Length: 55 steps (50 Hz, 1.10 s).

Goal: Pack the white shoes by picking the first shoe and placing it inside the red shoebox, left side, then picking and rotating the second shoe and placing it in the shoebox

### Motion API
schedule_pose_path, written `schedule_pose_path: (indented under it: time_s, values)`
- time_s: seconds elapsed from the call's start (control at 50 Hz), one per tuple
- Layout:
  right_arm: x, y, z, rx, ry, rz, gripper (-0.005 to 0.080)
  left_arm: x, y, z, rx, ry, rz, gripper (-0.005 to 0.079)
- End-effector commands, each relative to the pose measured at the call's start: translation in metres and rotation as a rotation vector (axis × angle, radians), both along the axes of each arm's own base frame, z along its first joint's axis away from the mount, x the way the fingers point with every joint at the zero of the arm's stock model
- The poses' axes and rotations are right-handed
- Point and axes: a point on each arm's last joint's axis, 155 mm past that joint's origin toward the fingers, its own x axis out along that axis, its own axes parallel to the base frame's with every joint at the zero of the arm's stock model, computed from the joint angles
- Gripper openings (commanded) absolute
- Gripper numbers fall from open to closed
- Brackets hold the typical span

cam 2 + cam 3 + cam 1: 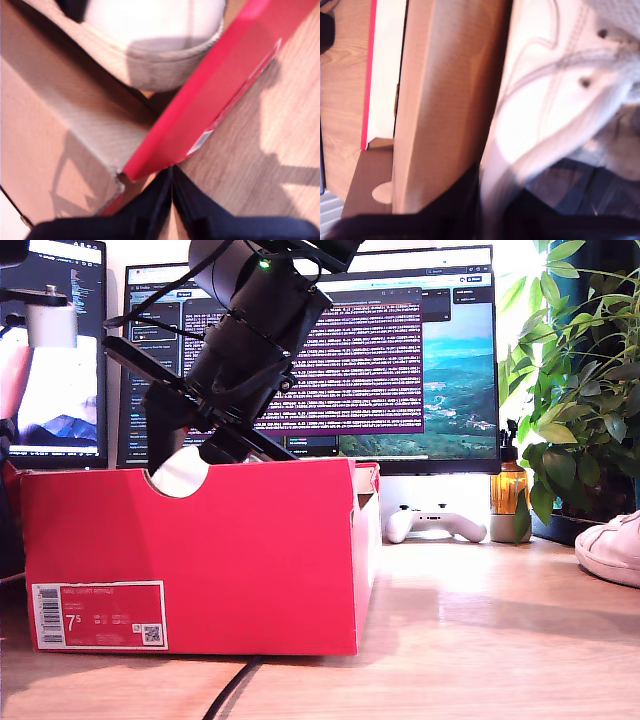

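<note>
The red shoebox (250, 560) stands open at the exterior view's left, its barcode label facing the camera. An arm comes down into it from above, its fingertips hidden behind the front wall. One white shoe (180, 475) shows through the notch. In the second wrist view, my second gripper (492, 210) is shut on that white shoe (535, 100) next to the box's brown inner wall (440, 100). My first gripper (172, 182) is shut with nothing between its fingers, over a corner of the red wall (215, 90); the shoe's sole (155, 20) lies inside. Another white shoe (612, 548) rests at the exterior view's right edge.
A white game controller (435, 523) lies behind the box under a wide monitor (400, 360). An amber bottle (508, 490) and a leafy plant (580, 390) stand at the exterior view's right. A black cable (235, 690) runs along the wooden table in front of the box.
</note>
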Motion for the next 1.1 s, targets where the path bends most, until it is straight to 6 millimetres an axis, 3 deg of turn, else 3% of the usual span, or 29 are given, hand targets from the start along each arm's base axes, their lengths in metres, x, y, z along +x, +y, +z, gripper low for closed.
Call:
schedule_pose_path:
  time_s: [0.0, 0.12, 0.32, 0.54, 0.66, 0.82, 0.9, 1.08]
  values:
    - [0.003, 0.008, 0.015, 0.034, -0.034, 0.004, 0.0143, 0.0, -0.002, 0.001, -0.006, 0.002, 0.004, -0.0019]
    - [0.005, 0.011, 0.019, 0.051, -0.048, 0.005, 0.0213, 0.0, -0.002, 0.001, -0.006, 0.002, 0.004, -0.0019]
    - [0.005, 0.02, 0.029, 0.093, -0.06, 0.023, 0.0216, 0.0, -0.001, 0.0, -0.006, 0.005, 0.006, -0.0019]
    - [0.011, 0.02, 0.061, 0.072, -0.15, 0.112, 0.0215, -0.001, -0.001, 0.0, -0.016, 0.012, 0.024, -0.0019]
    - [0.025, 0.003, 0.076, 0.014, -0.189, 0.111, 0.0215, 0.0, -0.001, 0.0, -0.018, 0.01, 0.025, -0.0019]
    - [0.061, -0.04, 0.088, -0.056, -0.183, -0.045, 0.0215, 0.0, -0.001, 0.0, -0.017, 0.01, 0.025, -0.0019]
    - [0.071, -0.06, 0.086, -0.052, -0.117, -0.133, 0.0215, 0.0, -0.001, 0.0, -0.017, 0.01, 0.026, -0.0019]
    - [0.073, -0.101, 0.071, -0.054, 0.053, -0.179, 0.0215, 0.0, -0.001, 0.0, -0.017, 0.01, 0.025, -0.0019]
